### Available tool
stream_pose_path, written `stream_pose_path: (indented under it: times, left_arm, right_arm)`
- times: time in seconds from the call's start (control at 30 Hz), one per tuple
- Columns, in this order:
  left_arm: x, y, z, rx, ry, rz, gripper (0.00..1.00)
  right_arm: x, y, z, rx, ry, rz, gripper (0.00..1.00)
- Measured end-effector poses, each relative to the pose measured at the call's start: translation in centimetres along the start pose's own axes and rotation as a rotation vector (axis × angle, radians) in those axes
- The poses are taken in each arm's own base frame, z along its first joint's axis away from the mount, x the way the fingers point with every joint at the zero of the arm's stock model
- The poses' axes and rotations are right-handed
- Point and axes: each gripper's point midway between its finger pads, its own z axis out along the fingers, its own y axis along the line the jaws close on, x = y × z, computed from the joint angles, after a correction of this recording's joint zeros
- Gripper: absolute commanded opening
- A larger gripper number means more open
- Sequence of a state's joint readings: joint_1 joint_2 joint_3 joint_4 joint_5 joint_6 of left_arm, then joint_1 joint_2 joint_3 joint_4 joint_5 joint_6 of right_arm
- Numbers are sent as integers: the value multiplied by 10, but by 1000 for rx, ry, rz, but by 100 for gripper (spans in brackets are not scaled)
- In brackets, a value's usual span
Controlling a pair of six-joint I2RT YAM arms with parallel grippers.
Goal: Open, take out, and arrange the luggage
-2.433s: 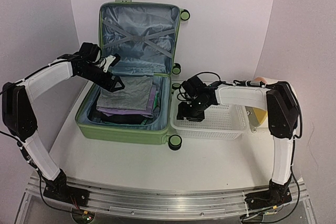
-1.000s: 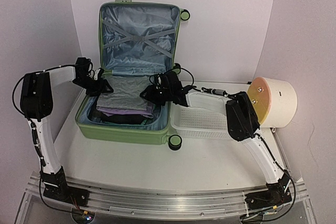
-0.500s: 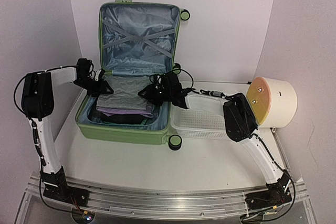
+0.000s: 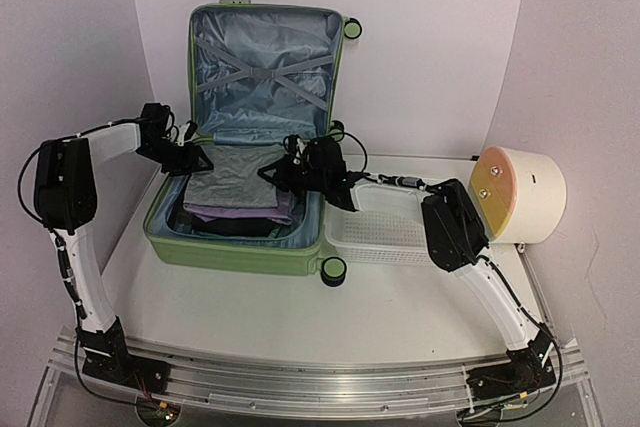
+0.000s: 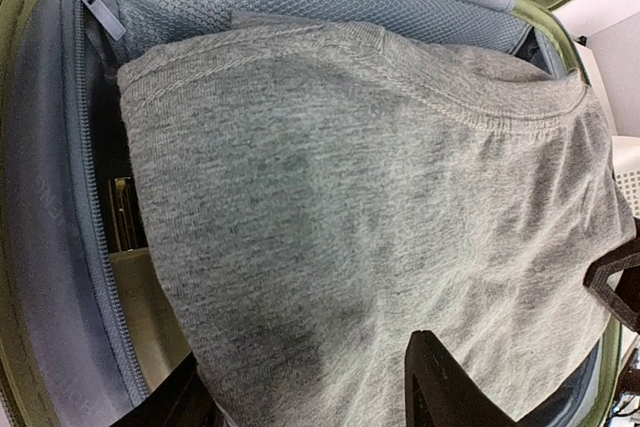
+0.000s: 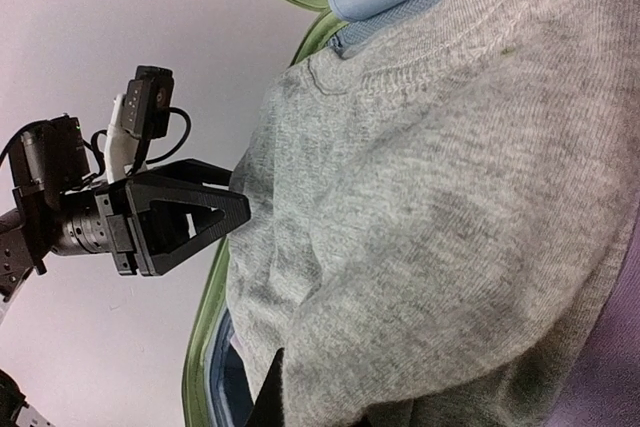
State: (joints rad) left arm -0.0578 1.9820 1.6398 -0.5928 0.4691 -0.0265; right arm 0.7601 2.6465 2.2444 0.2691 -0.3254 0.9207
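1. Nearest to me, both arms are bolted at the near edge of the tabletop (image 4: 300, 317). The left arm climbs the left side, and the right arm reaches leftward across a white mesh basket (image 4: 400, 247).
2. Next comes the luggage (image 4: 230, 252), a light-green ribbed suitcase lying open on the left-centre of the tabletop. Its base is flat, and a black wheel (image 4: 333, 269) with a green hub sits at its near right corner.
3. Inside the base I see a folded stack, with a grey garment (image 4: 240, 179) on top, a purple layer (image 4: 240, 215) under it and something dark lower down.
4. My left end effector (image 4: 198, 161) sits at the garment's left edge. In its wrist view the fingers stand wide apart with grey cloth filling the gap between them, and nothing is pinched.
5. My right end effector (image 4: 275, 174) sits at the garment's right edge, facing the left one. Its wrist view shows only one dark finger, low down against the cloth, so I cannot tell how far it is open or whether it holds the cloth.
6. The basket stands just beside the luggage's right wall. Further right a cream cylinder (image 4: 530, 197) lies on its side, its orange face turned toward the basket.
7. Farthest back, the lid (image 4: 300, 97) stands upright with its grey-blue lining showing, and crossed straps (image 4: 262, 72) run over it.
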Motion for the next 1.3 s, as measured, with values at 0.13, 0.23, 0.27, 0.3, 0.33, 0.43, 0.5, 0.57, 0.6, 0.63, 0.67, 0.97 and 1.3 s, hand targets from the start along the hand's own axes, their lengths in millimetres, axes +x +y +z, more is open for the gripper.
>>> stream_pose_path:
  times: [0.13,0.23,0.27,0.3,0.33,0.43,0.5,0.57,0.6,0.63,0.67,0.97,1.3]
  left_arm:
    - [1,-3,0,17,4,-2,54]
    - [5,-2,4,20,20,-9,38]
    - [7,-2,6,22,24,-13,31]
    - [8,-1,8,25,30,-12,26]
    - [9,0,10,26,34,-11,19]
    - [12,0,11,28,42,-18,1]
    - [11,-1,11,30,44,-13,0]
    - [11,-3,10,31,47,-11,0]
    - [11,-4,10,31,50,-11,0]
    - [10,-4,9,29,51,-9,0]
    - [9,-5,8,28,52,-4,0]
    - [-6,-22,-21,33,19,42,0]
    - [-11,-33,-29,45,12,67,0]
  right_arm:
    - [2,-3,0,0,0,0,0]
    - [2,-5,-1,7,-3,2,0]
    - [2,-5,-2,11,-5,2,0]
    - [2,-5,-3,13,-7,2,0]
    - [1,-3,-4,14,-9,0,0]
    - [-4,7,-8,10,-20,-9,0]
    - [-9,17,-11,1,-33,-21,0]
    - [-14,26,-14,-8,-45,-32,0]
    - [-16,31,-15,-11,-50,-37,0]
    - [-16,34,-16,-13,-52,-41,0]
    - [-16,37,-16,-12,-53,-45,0]
    - [-21,36,-25,64,-72,-49,0]
    - [-2,-3,-31,191,-37,23,23]
